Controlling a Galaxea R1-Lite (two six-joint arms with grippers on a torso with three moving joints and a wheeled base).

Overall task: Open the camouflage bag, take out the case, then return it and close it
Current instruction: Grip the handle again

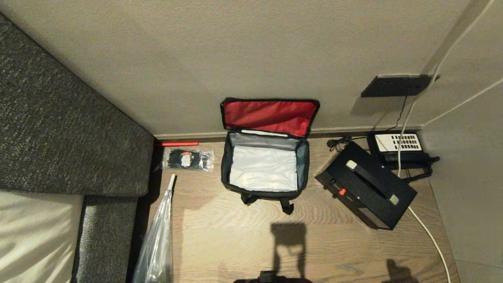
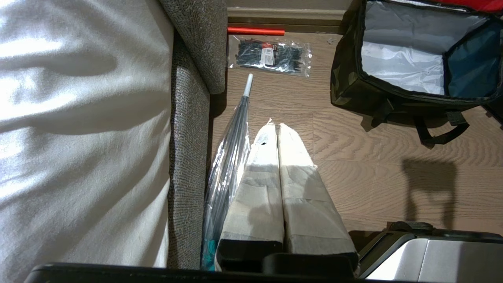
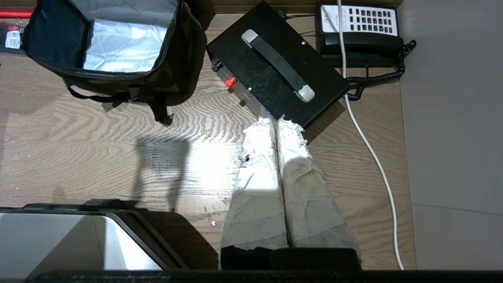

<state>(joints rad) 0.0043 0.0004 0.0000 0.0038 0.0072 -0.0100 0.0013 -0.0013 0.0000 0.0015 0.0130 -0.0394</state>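
Observation:
The camouflage bag [image 1: 225, 165] stands open on the wooden floor against the wall, its red-lined lid [image 1: 270, 115] leaning back and its grey-white inside bare; it also shows as the bag [image 2: 346, 82] and the bag [image 3: 165, 74] in the wrist views. To its right the black case [image 1: 369, 188] lies flat on the floor, handle up, red latch [image 1: 342, 192] toward the bag. Neither arm shows in the head view. My left gripper [image 2: 275, 125] hangs shut above the floor beside the sofa. My right gripper [image 3: 276, 121] hangs shut just short of the case [image 3: 275, 51], holding nothing.
A grey sofa [image 1: 59, 129] with a white cushion fills the left side. A pack of black cable ties [image 1: 188, 159], a red stick [image 1: 177, 144] and a folded clear umbrella [image 1: 157, 243] lie by it. A black telephone [image 1: 399, 147] and a white cable [image 1: 428, 232] sit right of the case.

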